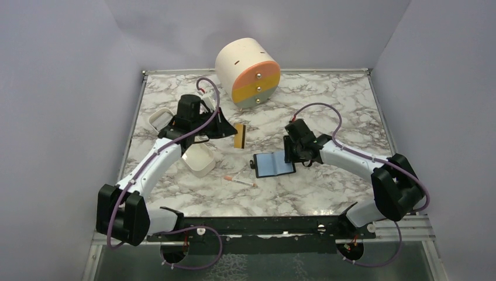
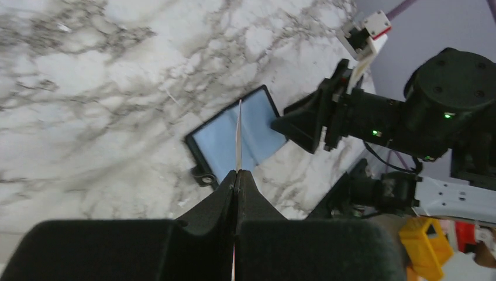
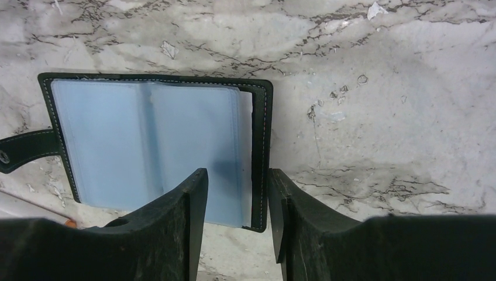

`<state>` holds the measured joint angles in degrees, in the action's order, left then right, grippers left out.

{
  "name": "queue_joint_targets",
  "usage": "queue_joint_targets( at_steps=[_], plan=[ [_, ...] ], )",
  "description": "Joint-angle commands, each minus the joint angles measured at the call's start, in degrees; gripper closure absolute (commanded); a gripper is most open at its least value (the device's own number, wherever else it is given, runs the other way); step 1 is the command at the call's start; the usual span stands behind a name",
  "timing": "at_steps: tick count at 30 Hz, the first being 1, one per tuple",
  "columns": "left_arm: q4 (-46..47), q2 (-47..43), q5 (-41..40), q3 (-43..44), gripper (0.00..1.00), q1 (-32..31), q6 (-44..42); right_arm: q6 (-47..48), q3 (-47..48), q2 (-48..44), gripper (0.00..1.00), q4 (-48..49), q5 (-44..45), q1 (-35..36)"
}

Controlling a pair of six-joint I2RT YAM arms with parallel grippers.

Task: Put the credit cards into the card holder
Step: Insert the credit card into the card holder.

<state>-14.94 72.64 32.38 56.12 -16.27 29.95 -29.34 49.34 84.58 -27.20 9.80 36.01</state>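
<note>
An orange-yellow credit card hangs above the table, and my left gripper is shut on it. The left wrist view shows this card edge-on sticking out of the closed fingertips of the left gripper. The black card holder lies open on the marble with its pale blue sleeves facing up. My right gripper is open and straddles the holder's right edge: one finger over the sleeves, the other just outside the black border. Nothing is clamped between them.
A round cream drawer box stands at the back. Two white trays sit under and beside the left arm. A thin white-and-pink stick lies in front of the holder. The holder's strap points left.
</note>
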Motion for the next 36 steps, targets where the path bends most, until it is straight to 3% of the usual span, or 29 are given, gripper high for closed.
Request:
queue_joint_targets(
  at_steps=[1, 13, 25, 36],
  plan=[
    [11.2, -0.7, 3.0, -3.9, 1.00, -4.7, 10.0, -2.5, -1.7, 0.1, 0.59, 0.5, -0.4, 0.0],
    [25.8, 4.5, -2.6, -13.7, 1.00, -15.2, 20.3, -6.0, -6.5, -0.7, 0.66, 4.5, -6.3, 0.0],
    [30.7, 16.0, -3.6, -11.9, 1.00, -21.2, 19.7, -6.0, -9.0, -2.9, 0.68, 6.3, -7.9, 0.0],
    [30.8, 23.6, -4.9, -10.6, 1.00, -22.0, 19.2, -5.7, -10.4, -3.5, 0.68, 7.2, -8.1, 0.0]
  ],
)
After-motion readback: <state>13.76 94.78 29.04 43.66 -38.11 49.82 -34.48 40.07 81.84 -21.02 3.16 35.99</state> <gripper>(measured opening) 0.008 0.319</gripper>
